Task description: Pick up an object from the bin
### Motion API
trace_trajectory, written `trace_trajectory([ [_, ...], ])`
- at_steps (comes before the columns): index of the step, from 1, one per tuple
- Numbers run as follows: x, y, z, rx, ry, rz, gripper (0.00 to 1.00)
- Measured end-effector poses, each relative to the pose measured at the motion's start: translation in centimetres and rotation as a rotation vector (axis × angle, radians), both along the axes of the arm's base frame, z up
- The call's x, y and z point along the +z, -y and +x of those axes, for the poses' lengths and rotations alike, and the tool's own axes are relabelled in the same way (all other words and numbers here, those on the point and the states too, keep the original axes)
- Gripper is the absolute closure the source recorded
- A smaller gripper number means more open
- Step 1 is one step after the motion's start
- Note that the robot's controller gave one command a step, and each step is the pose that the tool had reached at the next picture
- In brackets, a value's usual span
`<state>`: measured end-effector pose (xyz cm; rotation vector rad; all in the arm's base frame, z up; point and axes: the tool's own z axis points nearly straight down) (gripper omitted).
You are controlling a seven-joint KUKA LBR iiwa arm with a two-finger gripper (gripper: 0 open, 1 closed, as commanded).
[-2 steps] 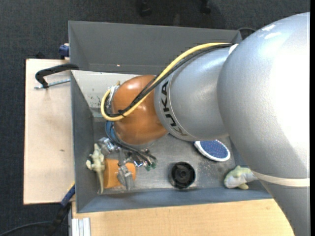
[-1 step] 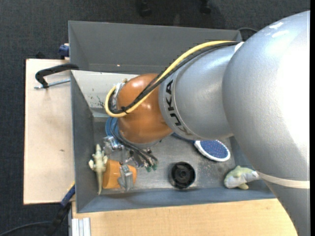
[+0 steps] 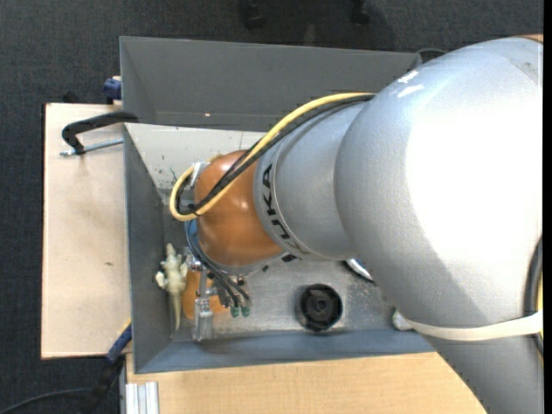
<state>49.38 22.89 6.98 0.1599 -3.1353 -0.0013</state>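
My gripper (image 3: 203, 316) reaches down at the bin's front left corner, beneath the arm's orange cover. Its metal tip stands close to the front wall. Right beside it on the left lies an orange thing (image 3: 186, 304), partly hidden by the gripper. A pale cream, knobbly toy-like thing (image 3: 172, 271) rests against the left wall just left of that. Whether anything is gripped is hidden from me.
A black round cap-like thing (image 3: 319, 307) lies on the bin floor to the right of the gripper, near the front wall. A white thing (image 3: 359, 271) peeks out from under the arm further right. The arm covers the bin's middle and right side.
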Motion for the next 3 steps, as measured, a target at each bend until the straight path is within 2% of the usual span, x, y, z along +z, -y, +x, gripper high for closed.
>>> trace_trajectory([
  [1, 0.1, -0.1, 0.0, 0.0, 0.002, 0.001, 0.0],
  [2, 0.1, -0.1, 0.0, 0.0, 0.002, 0.001, 1.0],
  [3, 2.6, -0.1, 0.2, -0.001, 0.008, 0.003, 1.0],
])
